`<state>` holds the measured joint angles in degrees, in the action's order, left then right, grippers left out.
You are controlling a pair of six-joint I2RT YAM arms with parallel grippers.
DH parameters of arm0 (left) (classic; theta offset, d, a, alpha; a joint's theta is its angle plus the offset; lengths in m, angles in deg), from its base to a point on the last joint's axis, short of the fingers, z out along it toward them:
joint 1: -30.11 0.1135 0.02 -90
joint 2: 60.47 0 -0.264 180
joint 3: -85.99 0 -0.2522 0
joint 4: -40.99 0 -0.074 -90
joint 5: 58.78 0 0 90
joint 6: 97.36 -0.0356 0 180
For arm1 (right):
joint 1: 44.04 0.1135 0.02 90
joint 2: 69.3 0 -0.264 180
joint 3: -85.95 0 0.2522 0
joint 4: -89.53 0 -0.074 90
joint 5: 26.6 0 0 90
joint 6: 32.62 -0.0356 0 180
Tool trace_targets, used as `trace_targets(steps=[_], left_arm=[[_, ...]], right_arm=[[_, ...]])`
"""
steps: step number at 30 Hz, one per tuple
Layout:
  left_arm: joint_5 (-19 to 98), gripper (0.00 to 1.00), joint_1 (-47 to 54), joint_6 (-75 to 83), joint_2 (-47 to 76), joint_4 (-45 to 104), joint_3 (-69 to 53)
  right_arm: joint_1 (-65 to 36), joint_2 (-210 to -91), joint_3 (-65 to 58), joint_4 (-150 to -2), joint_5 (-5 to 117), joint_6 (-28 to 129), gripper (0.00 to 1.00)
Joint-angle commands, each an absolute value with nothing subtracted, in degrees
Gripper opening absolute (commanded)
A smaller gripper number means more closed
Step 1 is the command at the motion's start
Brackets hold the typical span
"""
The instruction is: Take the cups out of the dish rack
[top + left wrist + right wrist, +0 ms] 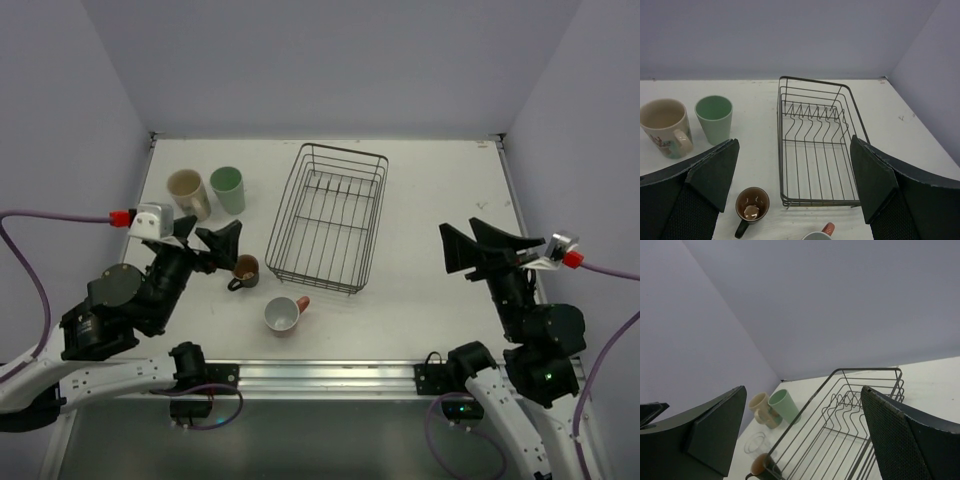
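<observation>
The dark wire dish rack (pixel 285 210) stands mid-table and holds no cups. To its left stand a cream handled mug (pixel 188 192) and a mint-green tumbler (pixel 228 188). A small black mug with a brown inside (pixel 244 270) and a salmon-pink mug (pixel 284 314) stand by the rack's near left corner. My left gripper (pixel 207 238) is open and empty, just left of the black mug. My right gripper (pixel 472 243) is open and empty, to the right of the rack. A clear glass (pixel 757 444) shows in the right wrist view.
The left wrist view shows the rack (pixel 815 202), cream mug (pixel 662 125), mint tumbler (pixel 714 117), black mug (pixel 752 205) and pink mug's handle (pixel 827 229). Walls close the table on the far side, left and right.
</observation>
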<state>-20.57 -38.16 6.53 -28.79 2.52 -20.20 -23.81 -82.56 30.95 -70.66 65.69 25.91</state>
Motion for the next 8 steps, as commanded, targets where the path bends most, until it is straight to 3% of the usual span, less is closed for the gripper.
trace_targets(steps=[1,8], left_arm=[[-23.1,1.0,-38.4,5.9,-29.7,6.2,-21.2],[-22.0,1.0,-38.4,-0.4,-29.4,13.1,-20.5]], right_arm=[[-24.0,-84.3,29.6,-71.3,66.8,27.6,0.99],[-23.9,-85.6,24.3,-71.1,66.0,30.5,0.99]])
